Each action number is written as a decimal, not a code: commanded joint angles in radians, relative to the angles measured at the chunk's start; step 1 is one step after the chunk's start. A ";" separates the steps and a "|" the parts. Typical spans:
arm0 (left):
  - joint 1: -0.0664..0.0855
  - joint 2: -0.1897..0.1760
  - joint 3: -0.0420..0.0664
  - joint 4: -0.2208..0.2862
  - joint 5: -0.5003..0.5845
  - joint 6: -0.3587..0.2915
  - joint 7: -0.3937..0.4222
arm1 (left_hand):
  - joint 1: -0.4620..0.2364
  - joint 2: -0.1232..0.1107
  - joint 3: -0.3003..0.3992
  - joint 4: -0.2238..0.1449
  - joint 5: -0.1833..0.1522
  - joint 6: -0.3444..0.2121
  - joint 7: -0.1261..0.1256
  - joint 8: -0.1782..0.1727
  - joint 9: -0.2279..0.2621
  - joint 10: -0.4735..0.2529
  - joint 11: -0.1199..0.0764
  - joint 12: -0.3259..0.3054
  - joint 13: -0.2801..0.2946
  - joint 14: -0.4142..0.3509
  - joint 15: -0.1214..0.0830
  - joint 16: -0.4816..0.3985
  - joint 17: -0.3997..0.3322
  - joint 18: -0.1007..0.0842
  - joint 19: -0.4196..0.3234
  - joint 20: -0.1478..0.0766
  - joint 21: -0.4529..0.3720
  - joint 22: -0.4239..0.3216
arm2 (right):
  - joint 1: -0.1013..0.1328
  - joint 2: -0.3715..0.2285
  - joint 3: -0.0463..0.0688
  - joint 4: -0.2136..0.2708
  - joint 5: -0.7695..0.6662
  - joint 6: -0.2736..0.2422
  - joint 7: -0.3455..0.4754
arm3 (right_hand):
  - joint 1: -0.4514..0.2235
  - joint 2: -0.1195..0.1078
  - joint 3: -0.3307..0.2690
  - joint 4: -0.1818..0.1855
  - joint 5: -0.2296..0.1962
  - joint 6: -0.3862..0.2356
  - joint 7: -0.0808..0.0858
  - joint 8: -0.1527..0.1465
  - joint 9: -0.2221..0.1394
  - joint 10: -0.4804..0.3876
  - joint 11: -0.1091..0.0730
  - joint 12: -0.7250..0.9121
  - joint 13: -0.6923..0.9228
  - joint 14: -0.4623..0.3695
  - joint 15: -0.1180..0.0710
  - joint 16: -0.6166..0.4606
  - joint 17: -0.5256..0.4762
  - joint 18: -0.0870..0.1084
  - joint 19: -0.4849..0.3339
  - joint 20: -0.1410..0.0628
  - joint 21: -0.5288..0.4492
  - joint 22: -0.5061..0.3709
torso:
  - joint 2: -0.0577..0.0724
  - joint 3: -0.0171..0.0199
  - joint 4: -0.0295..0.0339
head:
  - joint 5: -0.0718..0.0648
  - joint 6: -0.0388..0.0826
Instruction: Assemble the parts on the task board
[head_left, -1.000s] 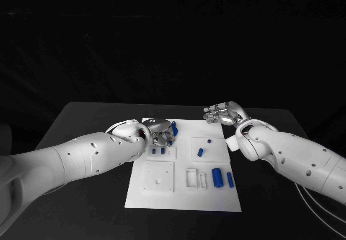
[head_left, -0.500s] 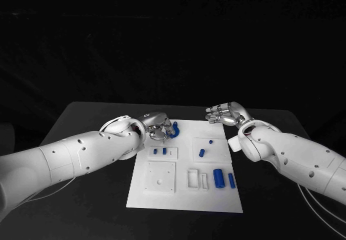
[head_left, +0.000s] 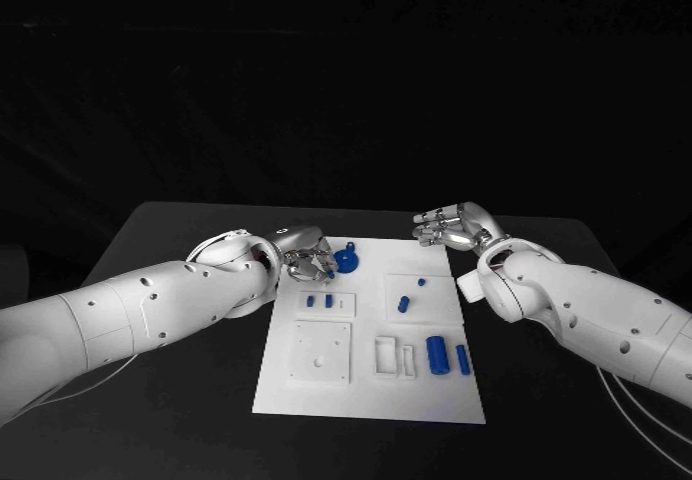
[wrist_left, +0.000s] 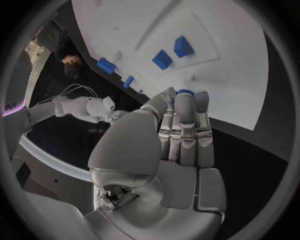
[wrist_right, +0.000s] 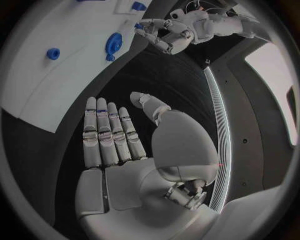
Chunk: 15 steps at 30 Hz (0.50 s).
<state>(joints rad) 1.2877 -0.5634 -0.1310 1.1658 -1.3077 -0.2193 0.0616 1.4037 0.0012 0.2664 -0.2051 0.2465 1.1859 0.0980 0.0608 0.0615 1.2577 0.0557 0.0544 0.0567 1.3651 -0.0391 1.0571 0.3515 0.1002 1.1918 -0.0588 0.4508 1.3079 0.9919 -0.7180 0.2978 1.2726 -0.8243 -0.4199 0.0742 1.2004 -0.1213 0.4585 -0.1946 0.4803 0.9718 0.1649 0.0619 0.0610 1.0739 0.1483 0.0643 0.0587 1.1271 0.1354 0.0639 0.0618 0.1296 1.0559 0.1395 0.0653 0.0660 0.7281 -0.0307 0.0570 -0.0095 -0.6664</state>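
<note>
Black table (head_left: 173, 330) carrying white task board (head_left: 368, 395) mid-table with several blue parts seated in its recesses, left hand (head_left: 307, 256) over board's far-left corner pinching a blue part (head_left: 348, 260) clear of the surface, right hand (head_left: 450, 228) empty off far-right corner, fingers straight and close together.

The black surface (head_left: 173, 230) in front of me is matte and dark grey under the light, with rounded far corners. Beyond its far edge I see only blackness; no wall can be made out there. Beside the surface, my right wrist view shows a thin bright strip of light (wrist_right: 220, 125) curving along a dark panel, with a pale lit area (wrist_right: 275, 75) past it.
</note>
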 joint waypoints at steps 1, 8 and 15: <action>-0.001 0.002 0.001 -0.004 -0.051 0.038 -0.021 | -0.008 -0.003 -0.007 -0.001 -0.005 -0.002 0.003 0.001 0.002 -0.003 -0.001 0.003 0.001 0.009 0.000 -0.002 0.001 0.007 0.002 0.001 0.005 0.021 | 0.000 0.000 0.000 0.002 -0.002 0.006 0.010 | -0.004 0.002 0.006 0.002 0.002 0.006 -0.001 -0.001 -0.001 -0.004 -0.001 -0.002 -0.001 -0.006 0.001 -0.003 -0.001 0.005 -0.003 0.001 0.001 -0.001 | 0.000 -0.0002 -0.0006 | 0.002 -0.001; -0.001 0.005 0.001 -0.021 -0.085 0.040 -0.031 | -0.005 -0.005 -0.009 0.000 -0.004 -0.003 0.003 0.001 0.002 -0.003 -0.001 0.003 0.001 0.008 0.000 -0.003 0.002 0.007 0.002 0.001 0.004 0.021 | 0.000 0.000 0.001 0.001 -0.002 0.006 0.010 | -0.004 0.002 0.006 0.002 0.002 0.006 -0.001 -0.001 -0.001 -0.004 -0.001 -0.002 -0.001 -0.006 0.001 -0.003 -0.001 0.005 -0.003 0.001 0.001 -0.001 | 0.001 0.0009 -0.0010 | 0.004 -0.002; -0.002 0.007 0.000 -0.034 -0.094 0.038 -0.035 | -0.005 -0.006 -0.011 0.002 -0.006 -0.002 0.002 0.001 0.002 -0.002 -0.001 0.003 0.001 0.009 0.000 -0.002 0.003 0.007 0.003 0.002 0.005 0.021 | 0.000 0.001 0.001 0.001 -0.002 0.006 0.011 | -0.004 0.002 0.006 0.002 0.002 0.006 -0.001 -0.001 -0.001 -0.004 -0.001 -0.002 -0.001 -0.006 0.001 -0.003 -0.001 0.005 -0.003 0.001 0.001 -0.001 | 0.001 0.0004 -0.0013 | 0.006 -0.002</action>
<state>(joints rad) 1.2873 -0.5589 -0.1314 1.1313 -1.3782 -0.1928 0.0340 1.4038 0.0011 0.2610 -0.2051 0.2465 1.1858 0.0979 0.0607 0.0621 1.2573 0.0553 0.0543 0.0567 1.3651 -0.0391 1.0571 0.3526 0.0999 1.1918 -0.0588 0.4508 1.3079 0.9918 -0.7175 0.2979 1.2729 -0.8243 -0.4199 0.0742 1.2004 -0.1213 0.4585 -0.1946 0.4803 0.9720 0.1648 0.0618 0.0610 1.0739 0.1483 0.0643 0.0588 1.1271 0.1354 0.0639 0.0617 0.1296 1.0558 0.1395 0.0653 0.0660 0.7286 -0.0301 0.0558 -0.0042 -0.6678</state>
